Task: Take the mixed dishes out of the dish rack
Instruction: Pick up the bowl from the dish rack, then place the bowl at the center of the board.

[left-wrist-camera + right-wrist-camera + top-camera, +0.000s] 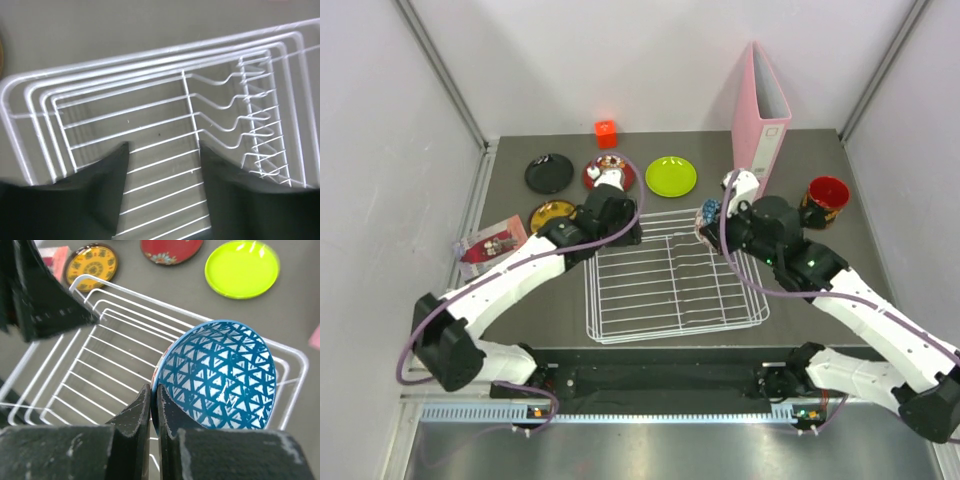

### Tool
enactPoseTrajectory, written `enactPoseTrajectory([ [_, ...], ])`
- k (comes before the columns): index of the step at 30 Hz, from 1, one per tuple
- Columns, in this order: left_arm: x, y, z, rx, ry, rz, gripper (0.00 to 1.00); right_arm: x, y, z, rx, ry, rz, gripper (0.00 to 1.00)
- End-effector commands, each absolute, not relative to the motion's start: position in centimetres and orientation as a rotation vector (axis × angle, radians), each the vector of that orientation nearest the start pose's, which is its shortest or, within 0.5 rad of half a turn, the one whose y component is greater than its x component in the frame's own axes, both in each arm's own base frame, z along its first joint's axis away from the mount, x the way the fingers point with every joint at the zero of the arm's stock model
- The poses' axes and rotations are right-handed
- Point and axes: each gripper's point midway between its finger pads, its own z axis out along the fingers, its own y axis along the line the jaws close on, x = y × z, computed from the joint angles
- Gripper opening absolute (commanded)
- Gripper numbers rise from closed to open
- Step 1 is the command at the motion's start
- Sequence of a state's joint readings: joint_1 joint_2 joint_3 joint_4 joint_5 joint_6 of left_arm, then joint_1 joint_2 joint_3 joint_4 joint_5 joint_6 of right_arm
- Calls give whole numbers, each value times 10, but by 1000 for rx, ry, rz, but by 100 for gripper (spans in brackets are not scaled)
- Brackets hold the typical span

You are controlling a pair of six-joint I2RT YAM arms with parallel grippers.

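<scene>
Here we log a packet, then black plate, gold plate, dark red plate and lime plate beyond the dish rack, whose long axis runs across the table. Left gripper is over its far left corner, spread wide, empty. Right gripper pinches the rim of the bowl at the far right corner, mouth facing the wrist camera; wire contact is unclear to us. Binder and cup stand close by.

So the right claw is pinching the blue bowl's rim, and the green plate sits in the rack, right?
Not quite. The right gripper does pinch the rim of the blue bowl, but the green plate lies on the table beyond the rack, not in it; the top view shows this.
</scene>
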State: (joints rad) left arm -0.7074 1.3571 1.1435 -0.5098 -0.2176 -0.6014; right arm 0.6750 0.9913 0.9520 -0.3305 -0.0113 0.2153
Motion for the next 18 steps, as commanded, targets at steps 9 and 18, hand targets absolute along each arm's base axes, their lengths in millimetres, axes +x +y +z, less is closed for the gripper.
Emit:
enactPoseTrajectory([
  [9, 318, -225, 269, 57, 2134, -614, 99, 220, 251, 303, -859, 1651, 122, 0],
  [18, 318, -254, 322, 432, 2090, -736, 97, 182, 266, 277, -1094, 1569, 92, 0],
])
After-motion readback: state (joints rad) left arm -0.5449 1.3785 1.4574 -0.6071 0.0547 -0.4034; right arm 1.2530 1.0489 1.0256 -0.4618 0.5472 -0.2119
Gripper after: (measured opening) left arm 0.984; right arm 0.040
